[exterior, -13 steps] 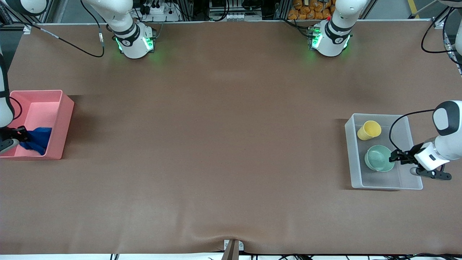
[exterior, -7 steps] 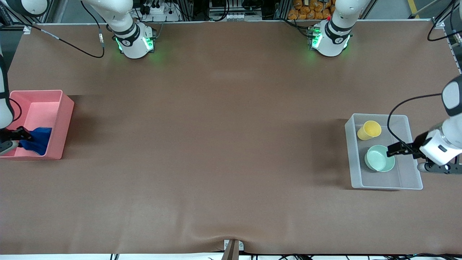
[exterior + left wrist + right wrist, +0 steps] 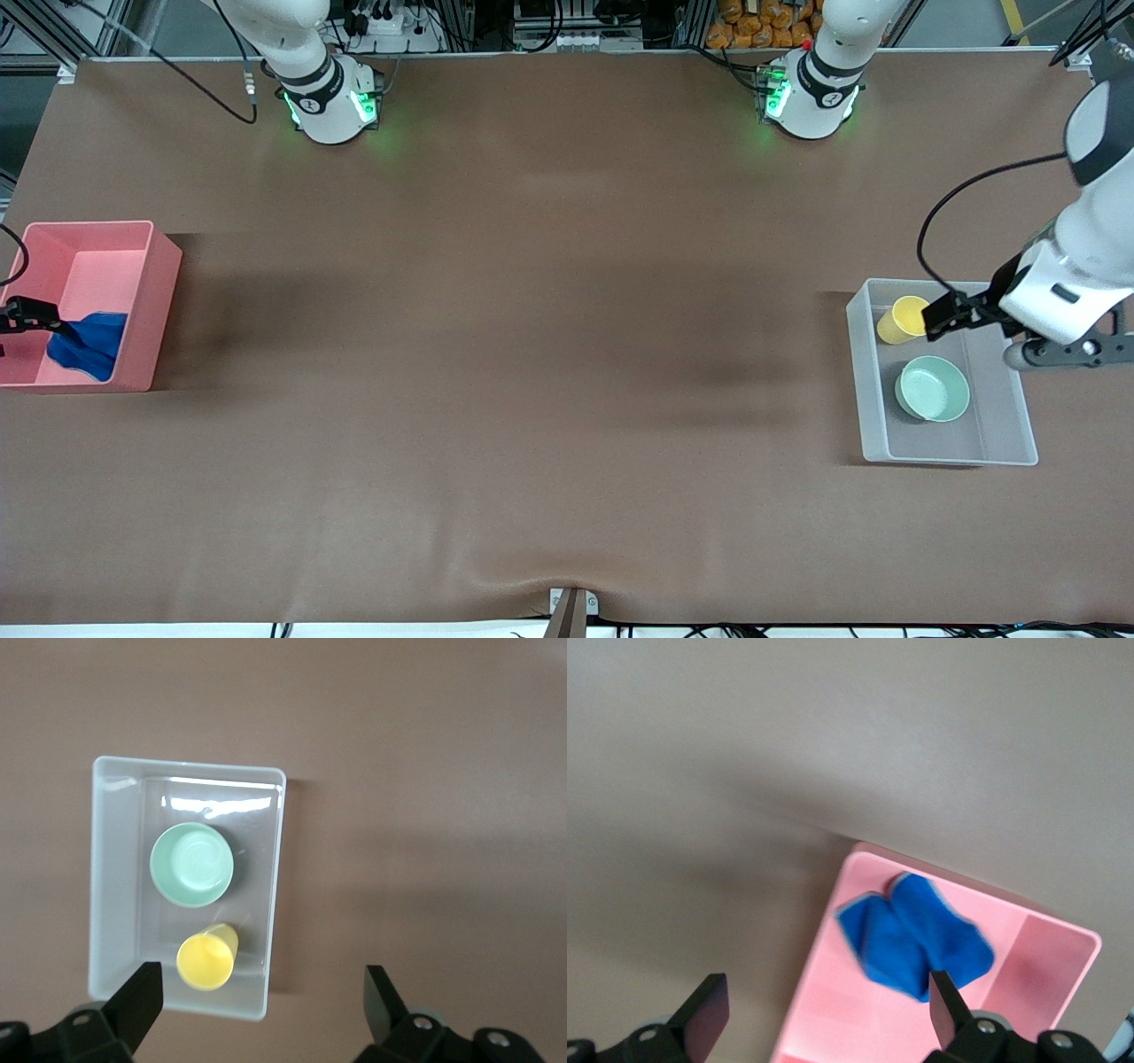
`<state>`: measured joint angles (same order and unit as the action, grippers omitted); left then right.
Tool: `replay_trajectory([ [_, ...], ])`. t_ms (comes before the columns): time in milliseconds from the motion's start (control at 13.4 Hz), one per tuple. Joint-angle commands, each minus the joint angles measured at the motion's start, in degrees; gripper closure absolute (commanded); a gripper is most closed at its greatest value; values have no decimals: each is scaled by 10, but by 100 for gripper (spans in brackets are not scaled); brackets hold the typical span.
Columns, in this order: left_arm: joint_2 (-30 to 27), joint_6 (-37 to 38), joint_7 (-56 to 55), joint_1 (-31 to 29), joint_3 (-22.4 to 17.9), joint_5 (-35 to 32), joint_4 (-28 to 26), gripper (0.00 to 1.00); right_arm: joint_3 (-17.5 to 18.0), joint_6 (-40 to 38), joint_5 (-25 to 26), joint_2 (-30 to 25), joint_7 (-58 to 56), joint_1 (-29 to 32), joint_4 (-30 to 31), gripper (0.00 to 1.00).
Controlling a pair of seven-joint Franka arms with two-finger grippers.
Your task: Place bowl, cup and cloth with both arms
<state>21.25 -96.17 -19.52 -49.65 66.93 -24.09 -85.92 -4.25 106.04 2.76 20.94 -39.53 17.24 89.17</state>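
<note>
The mint-green bowl [image 3: 932, 388] and the yellow cup [image 3: 904, 319], standing upright, are in a clear plastic bin [image 3: 948, 459] at the left arm's end of the table. My left gripper [image 3: 937, 321] is up in the air over the bin's cup end, open and empty. In the left wrist view the bowl [image 3: 191, 865] and cup [image 3: 205, 958] lie below the open gripper [image 3: 261, 994]. The blue cloth [image 3: 89, 347] lies crumpled in a pink bin [image 3: 151, 292]. My right gripper [image 3: 34, 316] hangs over that bin, open and empty; its wrist view shows the cloth [image 3: 912, 939] below the gripper [image 3: 826, 1003].
The two bins stand at opposite ends of the brown table. The clear bin's rim [image 3: 275, 868] and the pink bin's wall [image 3: 1050, 974] lie under the grippers. The arm bases [image 3: 330, 105] stand along the table edge farthest from the front camera.
Both grippers have risen. The left one moved from beside the bowl to over the cup end of the clear bin. The right one lifted off the cloth, which stays in the pink bin.
</note>
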Motion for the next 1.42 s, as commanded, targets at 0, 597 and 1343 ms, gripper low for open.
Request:
replay_trajectory([
  [0, -6, 68, 0, -6, 31, 10, 43, 0, -5, -45, -5, -49, 121, -61, 20, 0],
  [597, -83, 97, 26, 128, -115, 29, 68, 0, -6, -148, -6, -165, 384, -213, 18, 0],
  [1343, -187, 91, 107, 528, -622, 193, 27, 0, 20, -219, -43, -244, 380, -132, 17, 0],
])
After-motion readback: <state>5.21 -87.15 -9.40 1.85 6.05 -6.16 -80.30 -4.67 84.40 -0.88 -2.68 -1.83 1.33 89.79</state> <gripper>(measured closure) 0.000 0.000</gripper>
